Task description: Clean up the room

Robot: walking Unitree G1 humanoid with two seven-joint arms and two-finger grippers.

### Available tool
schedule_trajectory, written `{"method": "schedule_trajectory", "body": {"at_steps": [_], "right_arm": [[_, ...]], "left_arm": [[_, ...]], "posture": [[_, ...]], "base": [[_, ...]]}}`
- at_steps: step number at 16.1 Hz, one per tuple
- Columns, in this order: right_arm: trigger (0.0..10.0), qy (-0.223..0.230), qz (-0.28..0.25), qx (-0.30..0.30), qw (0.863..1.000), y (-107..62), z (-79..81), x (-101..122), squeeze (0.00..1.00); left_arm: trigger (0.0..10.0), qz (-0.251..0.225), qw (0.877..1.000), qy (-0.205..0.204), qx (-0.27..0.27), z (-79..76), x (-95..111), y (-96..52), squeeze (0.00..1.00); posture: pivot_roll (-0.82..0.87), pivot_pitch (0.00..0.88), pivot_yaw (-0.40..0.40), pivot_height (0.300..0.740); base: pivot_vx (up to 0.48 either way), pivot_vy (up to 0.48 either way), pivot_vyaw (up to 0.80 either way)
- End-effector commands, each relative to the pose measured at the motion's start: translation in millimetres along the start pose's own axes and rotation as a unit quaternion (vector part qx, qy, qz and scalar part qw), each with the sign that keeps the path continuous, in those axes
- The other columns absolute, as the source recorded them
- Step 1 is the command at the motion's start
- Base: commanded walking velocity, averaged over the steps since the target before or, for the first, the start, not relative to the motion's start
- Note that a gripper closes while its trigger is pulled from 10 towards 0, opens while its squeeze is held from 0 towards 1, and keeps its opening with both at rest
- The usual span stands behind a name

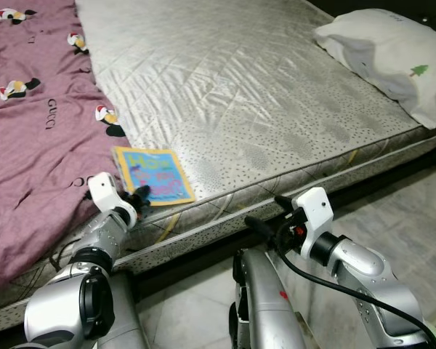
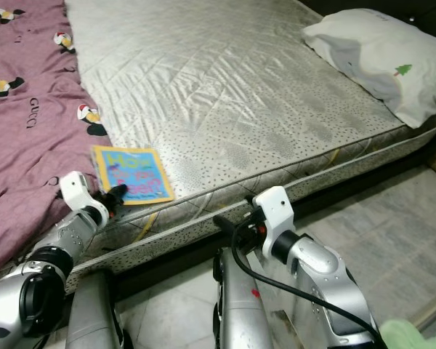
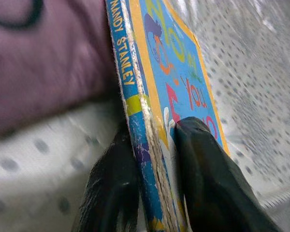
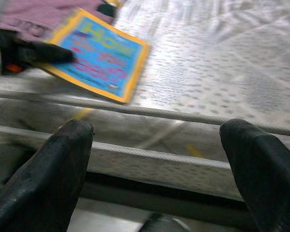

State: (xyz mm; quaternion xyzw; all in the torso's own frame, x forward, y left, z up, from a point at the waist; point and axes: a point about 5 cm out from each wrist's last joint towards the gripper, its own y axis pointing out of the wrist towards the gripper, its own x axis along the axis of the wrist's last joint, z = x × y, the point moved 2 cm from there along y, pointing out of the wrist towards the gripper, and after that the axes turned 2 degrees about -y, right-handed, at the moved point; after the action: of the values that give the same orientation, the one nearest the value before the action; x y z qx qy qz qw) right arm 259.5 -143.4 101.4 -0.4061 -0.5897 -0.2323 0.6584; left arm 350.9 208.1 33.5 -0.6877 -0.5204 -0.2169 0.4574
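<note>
A thin blue book with a yellow border (image 1: 153, 175) lies on the silver mattress (image 1: 240, 94) near its front edge, beside the mauve blanket (image 1: 36, 138). My left gripper (image 1: 139, 195) is shut on the book's near corner; in the left wrist view both black fingers (image 3: 208, 183) pinch the book's spine edge (image 3: 140, 145). My right gripper (image 1: 265, 214) hovers open in front of the mattress side, to the right of the book, with nothing between its fingers (image 4: 63, 169). The right wrist view shows the book (image 4: 104, 55) ahead.
A white pillow (image 1: 392, 54) with a small green tree print lies at the far right of the mattress. The blanket covers the left part of the bed. Pale tiled floor (image 1: 414, 225) lies below the bed at the right.
</note>
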Motion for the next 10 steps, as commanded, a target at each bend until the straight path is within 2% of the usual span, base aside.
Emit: {"method": "schedule_trajectory", "body": {"at_steps": [1,2,3,5,8,9,10], "right_arm": [[10.0,-0.008,0.005,-0.026,1.0,-2.3,-8.8,-2.0,0.0],[10.0,-0.007,0.006,-0.054,0.999,-3.1,-19.1,-2.8,0.0],[10.0,-0.012,-0.002,-0.072,0.997,-2.8,-26.9,1.3,0.0],[10.0,-0.023,-0.017,-0.104,0.994,0.2,-34.6,7.6,0.0],[10.0,-0.021,-0.031,-0.114,0.993,6.2,-29.7,9.9,0.0],[10.0,-0.019,-0.033,-0.112,0.993,7.1,-26.2,9.0,0.0],[10.0,-0.015,-0.035,-0.11,0.993,7.5,-24.6,8.0,0.0]], "left_arm": [[0.0,-0.006,0.999,0.017,0.05,19.5,3.4,-4.8,0.0],[0.0,-0.023,0.998,0.034,0.044,16.1,10.6,-3.6,0.0],[0.0,-0.044,0.996,0.078,0.022,5.8,20.4,-1.1,0.0],[0.0,-0.108,0.988,0.112,-0.004,-12.8,46.1,1.7,0.0],[0.0,-0.223,0.957,0.178,-0.047,-48.9,96.6,-1.5,0.0],[0.0,-0.253,0.944,0.202,-0.063,-61.7,111.0,-4.3,0.0],[0.0,-0.265,0.938,0.213,-0.072,-67.7,116.2,-5.6,0.0]], "posture": [[-0.2,0.061,-0.078,0.531],[-0.2,0.061,-0.076,0.531],[-0.2,0.061,-0.074,0.531],[-0.19,0.062,-0.072,0.531],[-0.18,0.062,-0.063,0.531],[-0.17,0.06,-0.06,0.531],[-0.17,0.058,-0.058,0.531]], "base": [[0.0,0.0,0.0],[0.0,0.0,0.0],[0.0,0.0,0.0],[0.0,0.0,0.0],[0.0,0.0,0.0],[0.0,0.0,0.0],[0.0,0.0,0.0]]}}
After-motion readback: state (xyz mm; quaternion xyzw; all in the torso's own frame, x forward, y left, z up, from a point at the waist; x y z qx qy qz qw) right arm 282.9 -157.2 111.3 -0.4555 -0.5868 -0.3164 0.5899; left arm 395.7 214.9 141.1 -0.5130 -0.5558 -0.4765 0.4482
